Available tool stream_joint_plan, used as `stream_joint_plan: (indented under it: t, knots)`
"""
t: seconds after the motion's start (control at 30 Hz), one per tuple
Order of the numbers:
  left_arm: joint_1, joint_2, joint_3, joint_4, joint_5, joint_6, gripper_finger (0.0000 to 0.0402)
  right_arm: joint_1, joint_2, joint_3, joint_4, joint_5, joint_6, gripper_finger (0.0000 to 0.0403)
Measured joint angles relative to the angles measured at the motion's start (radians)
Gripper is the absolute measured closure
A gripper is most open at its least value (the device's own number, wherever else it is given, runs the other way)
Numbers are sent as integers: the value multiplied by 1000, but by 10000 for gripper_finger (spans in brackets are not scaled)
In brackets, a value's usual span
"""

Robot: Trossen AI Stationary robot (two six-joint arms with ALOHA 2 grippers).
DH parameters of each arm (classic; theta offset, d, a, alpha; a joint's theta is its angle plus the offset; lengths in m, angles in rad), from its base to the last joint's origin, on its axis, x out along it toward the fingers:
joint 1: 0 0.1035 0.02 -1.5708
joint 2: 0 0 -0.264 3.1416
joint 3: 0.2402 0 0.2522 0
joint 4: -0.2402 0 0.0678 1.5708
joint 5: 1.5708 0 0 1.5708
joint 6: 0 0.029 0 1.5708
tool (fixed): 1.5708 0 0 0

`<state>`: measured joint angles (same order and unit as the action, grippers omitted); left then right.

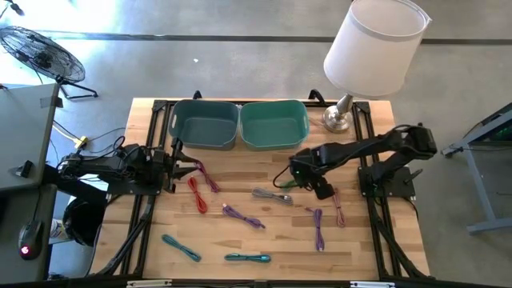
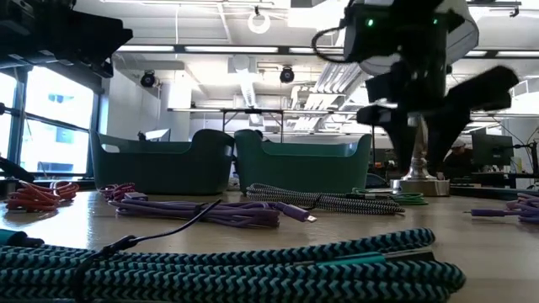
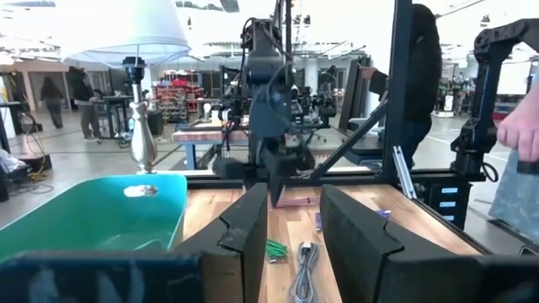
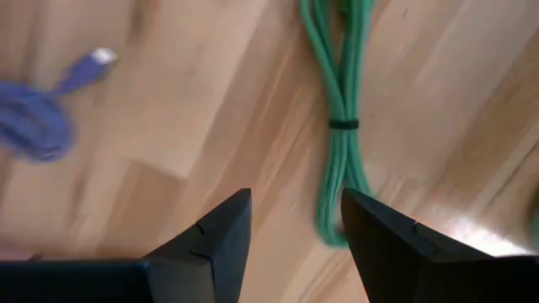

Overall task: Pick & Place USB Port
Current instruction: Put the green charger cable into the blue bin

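Several bundled USB cables lie on the wooden table. A green cable [image 4: 341, 126], tied at its middle with a dark band, lies flat just below my right gripper [image 4: 295, 227], which points down and is open. The cable's looped end [image 4: 330, 231] shows between the two fingers, and I see no touch. In the high view this gripper [image 1: 298, 174] hangs over the table's middle right, above the green cable [image 1: 284, 182]. My left gripper [image 3: 295, 240] is open and holds nothing. It is drawn back at the table's left edge [image 1: 178, 166].
Two teal bins [image 1: 204, 124] [image 1: 274, 124] stand at the far edge, with a lamp [image 1: 372, 48] at the far right. Other cables lie around: red [image 1: 198, 194], grey [image 1: 272, 195], purple [image 1: 242, 216] [image 1: 318, 228] and teal [image 1: 248, 258]. A person's hand [image 3: 522, 135] shows beyond the table.
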<state>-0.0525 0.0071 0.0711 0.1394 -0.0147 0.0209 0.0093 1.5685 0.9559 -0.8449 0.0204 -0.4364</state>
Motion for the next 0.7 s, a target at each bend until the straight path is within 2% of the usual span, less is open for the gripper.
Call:
stream_joint_plan:
  t: [0.2,0.43,0.57,0.63,0.7]
  knots:
    - [0,0,0,0,-3,-2,291,-24,76,-9,86,103,-55,226]
    - [0,0,0,0,-2,-3,291,-43,122,-9,85,-3,-62,226]
    - [0,0,0,0,-2,-3,291,-43,156,-8,127,-1,-53,230]
    - [0,0,0,0,-2,-3,291,-43,179,-6,134,-3,-18,246]
    - [0,0,0,0,-2,-3,291,-43,206,-4,128,-10,16,278]
